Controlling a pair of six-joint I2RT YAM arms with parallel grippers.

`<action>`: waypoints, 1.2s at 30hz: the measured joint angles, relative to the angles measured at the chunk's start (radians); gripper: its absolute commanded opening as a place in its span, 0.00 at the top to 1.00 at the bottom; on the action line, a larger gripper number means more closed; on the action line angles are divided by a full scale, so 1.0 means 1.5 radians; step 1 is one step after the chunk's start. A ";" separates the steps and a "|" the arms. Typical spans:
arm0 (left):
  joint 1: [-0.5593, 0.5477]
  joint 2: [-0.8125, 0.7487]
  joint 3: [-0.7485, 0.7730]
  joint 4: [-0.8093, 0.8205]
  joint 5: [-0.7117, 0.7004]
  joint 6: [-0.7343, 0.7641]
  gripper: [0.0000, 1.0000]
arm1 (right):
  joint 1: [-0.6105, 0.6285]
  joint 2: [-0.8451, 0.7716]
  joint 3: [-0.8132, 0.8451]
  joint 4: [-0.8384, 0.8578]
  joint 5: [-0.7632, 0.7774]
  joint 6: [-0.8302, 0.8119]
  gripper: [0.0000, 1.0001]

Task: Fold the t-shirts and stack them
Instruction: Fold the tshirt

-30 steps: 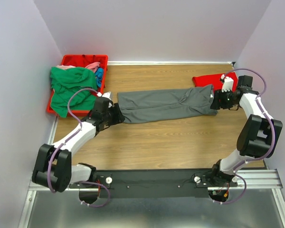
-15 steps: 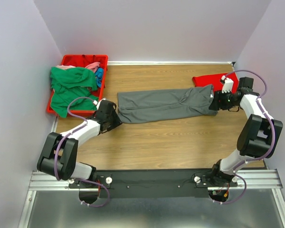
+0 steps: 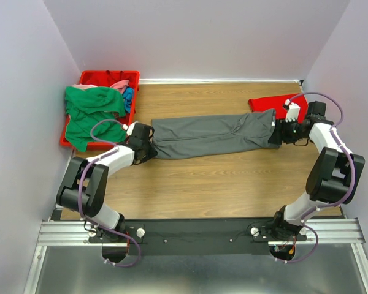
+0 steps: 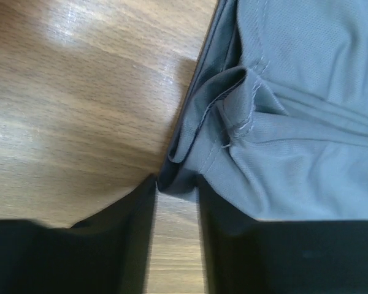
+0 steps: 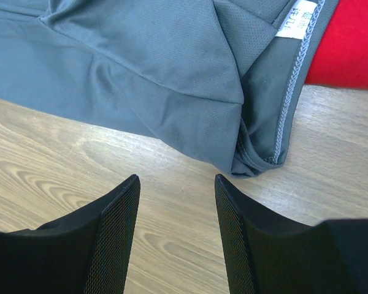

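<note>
The dark grey t-shirt (image 3: pixel 214 135) lies folded into a long strip across the middle of the table. My left gripper (image 3: pixel 148 142) is at its left end. In the left wrist view the gripper (image 4: pixel 176 184) stands slightly open, with the shirt's hem corner (image 4: pixel 190 165) right at the fingertips. My right gripper (image 3: pixel 277 131) is at the shirt's right end, open and empty (image 5: pixel 176 180), just short of the folded corner (image 5: pixel 257 159). A red t-shirt (image 3: pixel 267 103) lies flat behind that end and shows in the right wrist view (image 5: pixel 349 43).
A red plastic bin (image 3: pixel 107 76) stands at the back left. A green shirt (image 3: pixel 89 113) spills over its front edge, with pink (image 3: pixel 118 84) and blue (image 3: pixel 129 97) cloth inside. Walls close in the table on three sides.
The left arm has swung its elbow back and right, and its gripper has moved up to the shirt's left end. The right gripper has shifted slightly toward the shirt's right end.
</note>
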 measured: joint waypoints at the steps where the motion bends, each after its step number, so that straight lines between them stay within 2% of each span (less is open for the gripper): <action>1: 0.000 0.001 0.000 0.000 0.000 0.002 0.71 | 0.000 0.000 -0.001 0.000 -0.001 0.000 0.41; 2: 0.000 0.002 0.000 -0.001 0.000 0.004 0.71 | 0.000 0.000 -0.001 0.000 -0.002 0.000 0.41; 6: 0.000 0.002 0.000 -0.002 0.001 0.012 0.92 | 0.000 -0.001 -0.002 0.000 -0.002 0.000 0.41; 8: 0.000 0.002 0.000 -0.002 0.001 0.018 0.99 | 0.000 -0.003 -0.003 0.000 -0.002 0.000 0.41; 36: -0.001 -0.109 -0.083 0.008 0.024 0.074 1.00 | -0.004 -0.009 -0.009 -0.008 0.002 -0.041 0.42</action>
